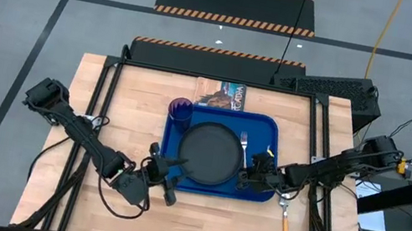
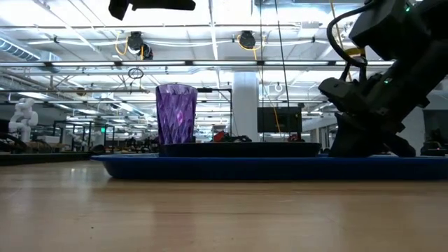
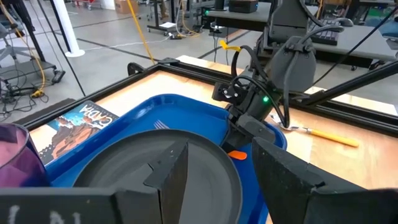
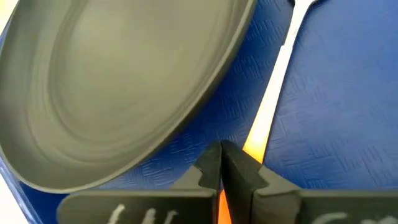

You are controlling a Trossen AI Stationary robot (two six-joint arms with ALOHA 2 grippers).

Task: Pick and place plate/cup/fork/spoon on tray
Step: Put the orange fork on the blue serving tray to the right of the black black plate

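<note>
tray (image 1: 272, 127): your landmark, blue, mid-table, already holding most of the set.
plate (image 1: 212, 152): just left of centre in the tray, so the cutlery gets the strip along its right side.
cup (image 1: 180, 111): parked at the tray's far-left corner, out of the arms' way.
fork (image 1: 244, 146): lying in the tray just right of the plate.
right gripper (image 1: 251, 174): low over the tray's near-right corner, fingers pinched tight on the fork's orange handle, looks like you're setting it down.
left gripper (image 1: 171, 166): at the tray's near-left edge, fingers part open, nothing in them, just waiting.
spoon (image 1: 285, 219): on the wood just off the tray's near-right corner, probably your last pickup.
</note>
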